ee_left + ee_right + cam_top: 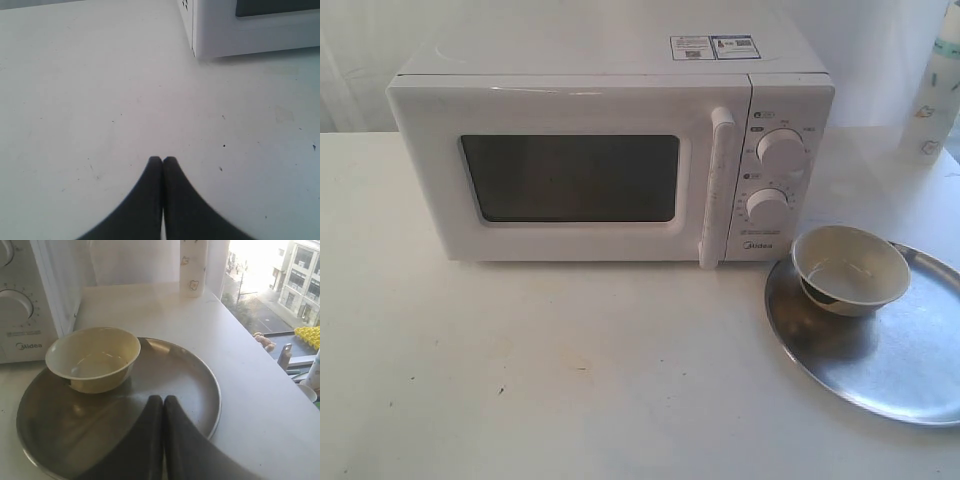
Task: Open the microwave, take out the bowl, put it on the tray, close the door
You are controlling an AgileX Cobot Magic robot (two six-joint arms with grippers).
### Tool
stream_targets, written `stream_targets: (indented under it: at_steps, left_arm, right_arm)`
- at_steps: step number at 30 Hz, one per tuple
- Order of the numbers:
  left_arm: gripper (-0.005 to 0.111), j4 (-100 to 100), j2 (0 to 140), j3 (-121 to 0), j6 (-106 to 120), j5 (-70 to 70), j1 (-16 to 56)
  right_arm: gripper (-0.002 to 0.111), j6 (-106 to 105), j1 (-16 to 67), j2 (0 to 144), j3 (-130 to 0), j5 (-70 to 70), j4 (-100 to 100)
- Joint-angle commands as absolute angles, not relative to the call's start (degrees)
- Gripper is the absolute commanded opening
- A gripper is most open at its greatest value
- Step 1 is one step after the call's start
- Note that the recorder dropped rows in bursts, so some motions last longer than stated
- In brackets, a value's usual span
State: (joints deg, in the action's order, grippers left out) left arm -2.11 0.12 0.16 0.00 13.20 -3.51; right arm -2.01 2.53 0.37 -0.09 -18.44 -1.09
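Above the bare white tabletop, the left tool has its two dark tips pressed tight together, with nothing between them. One corner of the microwave sits on the tabletop, apart from it.

The right tool is pressed closed too and holds nothing. It hangs over the one tray. The tray is round, flat and shiny silver metal, with a low rim. The one bowl sits on it, at the side near the microwave. The bowl is small, round, smooth and cream, and its mouth faces up.

The microwave is a big white box. In the exterior view its long side runs left to right. Its one door is closed, with a dark window. The tall white handle stands straight up and down. Two round white dials sit beside it, one above the other. Two stickers lie on top.
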Motion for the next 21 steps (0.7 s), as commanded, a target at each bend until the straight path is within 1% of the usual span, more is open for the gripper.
stream_targets:
  at_steps: [1,11,14,21]
  left_arm:
    - [0.000,-2.6,0.0,0.0,0.0,13.3,-3.2]
    - [0.000,-2.6,0.0,0.0,0.0,13.3,-3.2]
    - [0.000,-2.6,0.0,0.0,0.0,13.3,-3.2]
    - [0.000,-2.6,0.0,0.0,0.0,13.3,-3.2]
  right_arm:
    - [0.000,-6.3,2.2,0.0,0.0,-18.2,-3.9]
    - [0.000,-5.8,2.2,0.0,0.0,-18.3,-2.1]
    - [0.000,-1.2,2.2,0.0,0.0,-18.3,0.6]
    - [0.000,-2.7,2.2,0.0,0.0,-18.3,0.0]
